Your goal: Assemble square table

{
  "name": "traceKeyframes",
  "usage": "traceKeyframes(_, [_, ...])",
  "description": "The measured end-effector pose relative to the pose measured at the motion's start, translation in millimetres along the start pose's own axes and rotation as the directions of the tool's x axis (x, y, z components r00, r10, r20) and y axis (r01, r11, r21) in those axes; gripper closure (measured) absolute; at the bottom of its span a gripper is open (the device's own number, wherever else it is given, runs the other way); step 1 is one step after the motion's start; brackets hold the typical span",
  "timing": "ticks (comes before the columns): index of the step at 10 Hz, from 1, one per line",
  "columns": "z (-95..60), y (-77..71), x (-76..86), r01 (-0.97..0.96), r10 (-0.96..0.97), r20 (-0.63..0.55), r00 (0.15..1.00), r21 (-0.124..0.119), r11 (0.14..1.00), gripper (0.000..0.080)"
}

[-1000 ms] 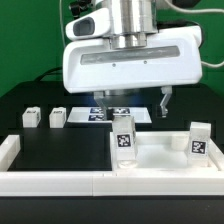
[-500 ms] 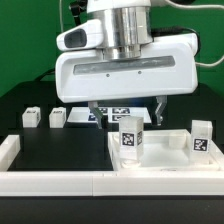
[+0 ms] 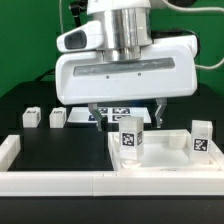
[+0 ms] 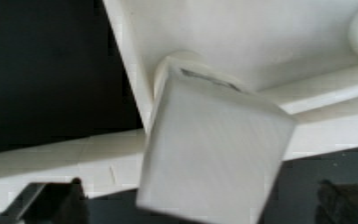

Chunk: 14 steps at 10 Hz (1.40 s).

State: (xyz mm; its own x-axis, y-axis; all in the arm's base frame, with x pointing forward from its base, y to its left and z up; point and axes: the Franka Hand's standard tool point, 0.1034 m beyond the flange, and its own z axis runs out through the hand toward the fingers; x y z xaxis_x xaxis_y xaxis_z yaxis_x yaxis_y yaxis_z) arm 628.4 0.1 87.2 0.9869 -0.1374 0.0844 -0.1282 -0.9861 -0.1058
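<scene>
Now end effector (image 3: 128, 112) wide open, leg (image 3: 130, 138) btwn fingers (image 3: 163, 103).

No words or numbers can be read. Only black-and-white tags show: on the leg (image 3: 130, 138) just below the pincer (image 3: 129, 113), on a second leg (image 3: 200, 141) off to its side, and on the marker board (image 3: 112, 111) beyond it.

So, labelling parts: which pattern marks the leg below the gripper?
The leg bears a black-and-white tag; exterior view best.

the gripper's (image 3: 129, 108) fingers hide parts of the marker board (image 3: 118, 110) at the panel's (image 3: 165, 155) twelve o'clock. tags on the two legs (image 3: 57, 117) at ten o'clock are too small to read. the wrist view's near leg (image 4: 211, 150) is blurred.
</scene>
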Motion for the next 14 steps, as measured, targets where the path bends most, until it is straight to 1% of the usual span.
traceKeyframes(1, [2.4, -1.2, -3.8, 0.002, -0.002, 0.007, 1.000, 0.000, 1.000, 0.0151])
traceKeyframes(4, [2.9, -1.1, -4.2, -0.006, 0.006, 0.008, 1.000, -0.001, 1.000, 0.0151])
traceKeyframes(6, [3.1, -1.1, -4.3, -0.019, 0.019, 0.009, 1.000, -0.001, 1.000, 0.0422])
traceKeyframes(7, [2.9, 0.7, -3.9, -0.090, 0.090, 0.007, 0.996, -0.002, 0.996, 0.0509])
traceKeyframes(9, [3.3, 2.4, -4.0, -0.223, 0.223, 0.007, 0.975, -0.005, 0.975, 0.0509])
traceKeyframes(11, [3.9, 4.2, -4.1, -0.366, 0.366, 0.006, 0.931, -0.008, 0.931, 0.0509])
traceKeyframes(12, [4.4, 5.3, -3.5, -0.531, 0.531, 0.004, 0.847, -0.007, 0.847, 0.0509])
traceKeyframes(13, [4.7, 5.7, -3.8, -0.692, 0.692, 0.008, 0.721, -0.001, 0.721, 0.0509])
traceKeyframes(14, [4.6, 2.8, -4.8, -0.818, 0.818, 0.017, 0.575, -0.001, 0.575, 0.0509])
